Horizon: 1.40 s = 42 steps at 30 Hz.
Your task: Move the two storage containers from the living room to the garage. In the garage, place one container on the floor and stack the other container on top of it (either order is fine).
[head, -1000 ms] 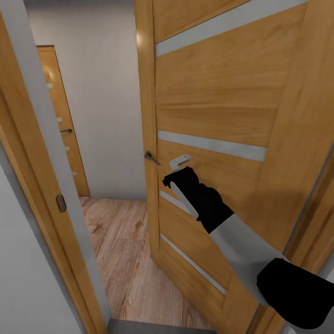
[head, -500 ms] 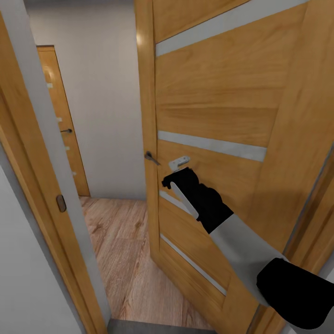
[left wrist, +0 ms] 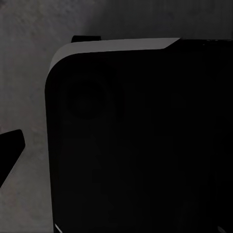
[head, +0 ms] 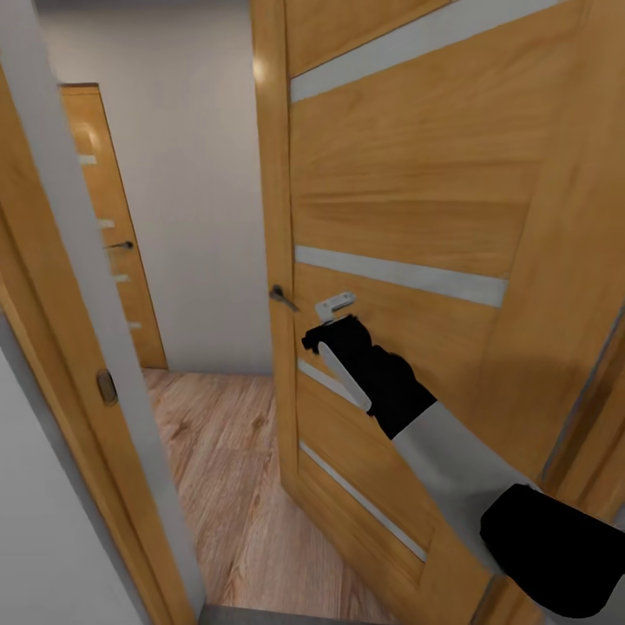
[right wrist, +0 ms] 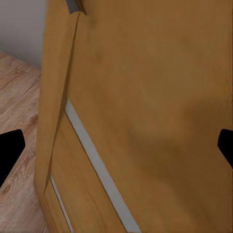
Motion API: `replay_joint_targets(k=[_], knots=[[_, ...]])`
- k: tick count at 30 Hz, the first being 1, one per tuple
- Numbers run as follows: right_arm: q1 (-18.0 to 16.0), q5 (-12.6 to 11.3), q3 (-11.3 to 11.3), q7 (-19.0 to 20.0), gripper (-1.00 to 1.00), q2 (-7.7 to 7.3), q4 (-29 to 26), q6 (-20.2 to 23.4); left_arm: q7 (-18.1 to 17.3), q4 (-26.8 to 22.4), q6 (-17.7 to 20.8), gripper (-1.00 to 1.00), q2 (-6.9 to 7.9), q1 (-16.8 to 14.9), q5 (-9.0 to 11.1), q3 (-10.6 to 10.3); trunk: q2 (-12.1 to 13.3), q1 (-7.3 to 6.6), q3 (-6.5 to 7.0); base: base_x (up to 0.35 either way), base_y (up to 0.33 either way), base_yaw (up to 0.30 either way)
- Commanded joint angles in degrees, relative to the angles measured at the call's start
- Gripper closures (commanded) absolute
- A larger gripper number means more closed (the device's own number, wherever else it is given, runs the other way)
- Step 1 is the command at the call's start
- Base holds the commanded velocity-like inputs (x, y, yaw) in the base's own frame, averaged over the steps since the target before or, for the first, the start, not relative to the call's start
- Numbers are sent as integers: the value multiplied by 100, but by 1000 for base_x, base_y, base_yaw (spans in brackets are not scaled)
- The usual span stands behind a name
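No storage container is in view. I face a half-open orange wooden door (head: 408,200) with pale grey stripes. My right arm reaches forward, and my right gripper (head: 334,309) is right at the door's face, just right of the dark lever handle (head: 282,297). In the right wrist view the right gripper (right wrist: 116,150) is open, with its black fingertips (right wrist: 9,155) far apart and the door panel (right wrist: 145,97) close in front. My left gripper (left wrist: 116,153) hangs over dark grey floor (left wrist: 29,73); one black fingertip (left wrist: 9,150) shows beside my own black body (left wrist: 145,145).
The door frame (head: 78,286) stands close on the left, with a white wall below it. Through the gap lies light wood plank floor (head: 226,469), a white wall (head: 200,174) and another orange door (head: 108,234) at the far left. The passage between frame and door is narrow.
The whole picture has shifted slightly, so the camera has moved a little. My right arm keeps the same pose at the door.
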Motion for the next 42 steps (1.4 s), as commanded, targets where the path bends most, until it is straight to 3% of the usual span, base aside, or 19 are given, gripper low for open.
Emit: replay_joint_targets(k=[1,11,17,26,42], knots=[[-6,-59,17,-110,-100,0,-1,-45,-8,-1,-15,-100,0,-1,5,-1,-3,3,-6,304,0,0],[-6,-52,59,-385,-100,0,0,-106,0,-1,-15,-100,0,-1,8,-4,-3,3,-6,90,0,0],[-6,236,69,-416,-100,0,-12,-171,-8,-1,-15,-100,0,-1,7,-4,-3,3,-6,157,0,0],[-6,306,159,-418,-100,0,-1,-299,-9,-1,-15,-100,0,-1,0,-4,-3,3,-6,198,0,0],[-6,287,409,-111,-100,0,-204,-299,-2,-1,-12,-100,-5,-1,8,3,-3,3,-6,3,0,0]])
